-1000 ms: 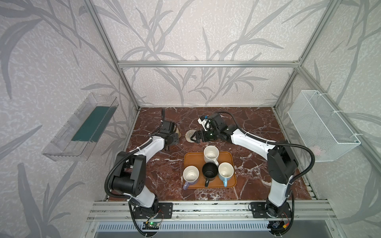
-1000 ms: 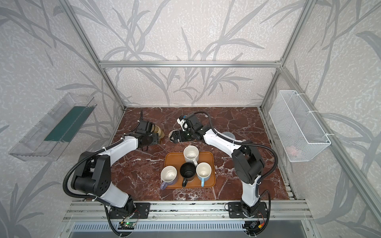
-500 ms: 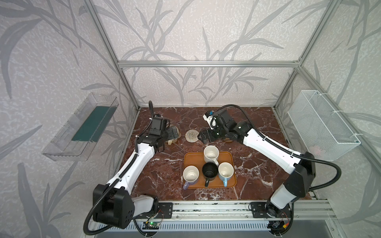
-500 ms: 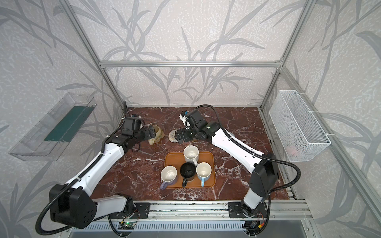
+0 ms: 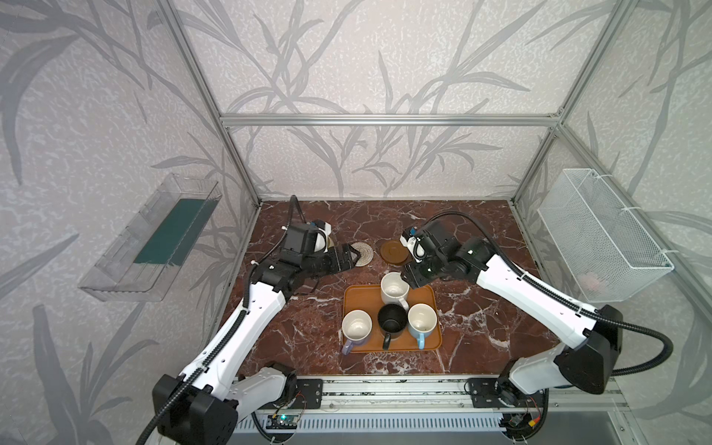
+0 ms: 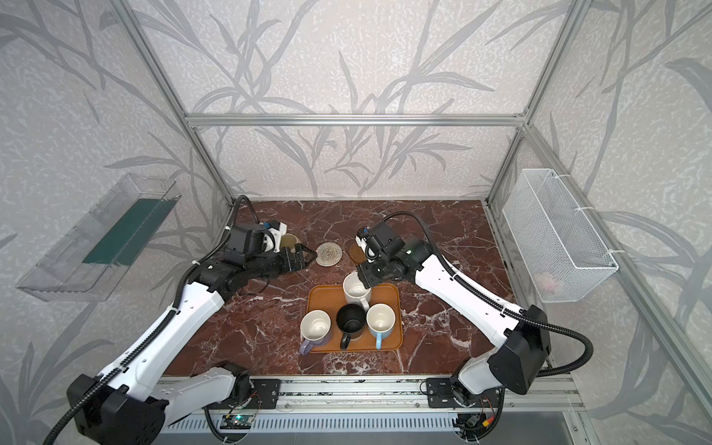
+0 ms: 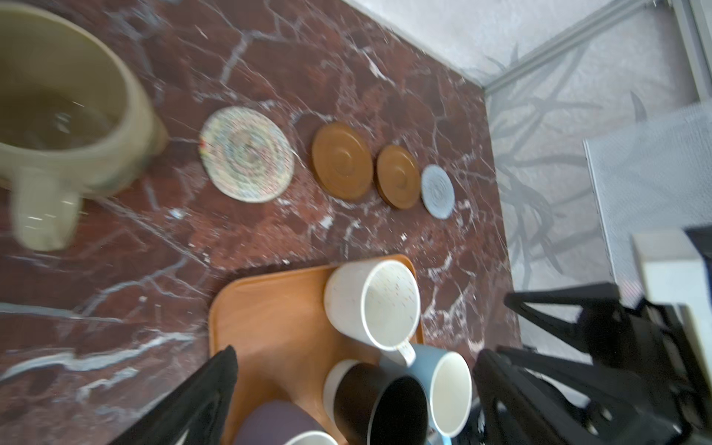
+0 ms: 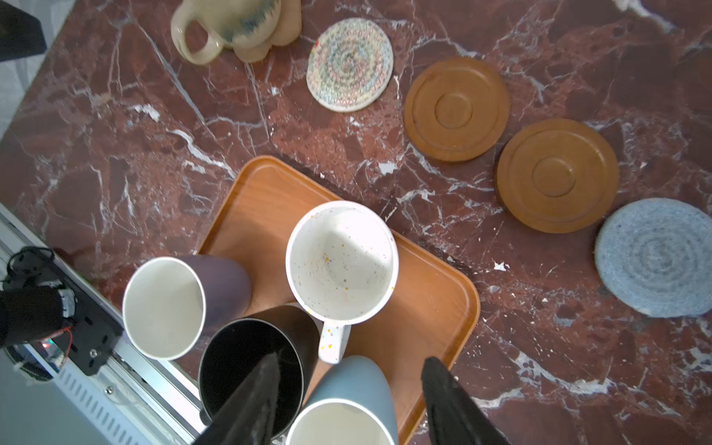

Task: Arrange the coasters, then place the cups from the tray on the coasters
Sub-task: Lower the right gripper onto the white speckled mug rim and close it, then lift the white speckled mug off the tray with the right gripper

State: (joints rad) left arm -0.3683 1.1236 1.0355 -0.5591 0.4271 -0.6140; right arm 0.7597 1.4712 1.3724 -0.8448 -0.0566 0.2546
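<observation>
Hovering half-spread and empty, the right fingers (image 8: 258,400) should pinch the wall of the white speckled ceramic mug (image 8: 341,262), likely rigid, slick and breakable; the left fingers (image 7: 208,389) gape wide.

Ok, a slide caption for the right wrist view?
One beige mug on the cork coaster, four coasters bare, four mugs waiting on the tray, right gripper open above them.

Twin overheads; wrist close-ups over tray (image 8: 266,200)

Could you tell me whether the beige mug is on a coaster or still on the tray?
On a coaster: the beige mug stands upright on the tan cork coaster, clear of the tray.
</observation>
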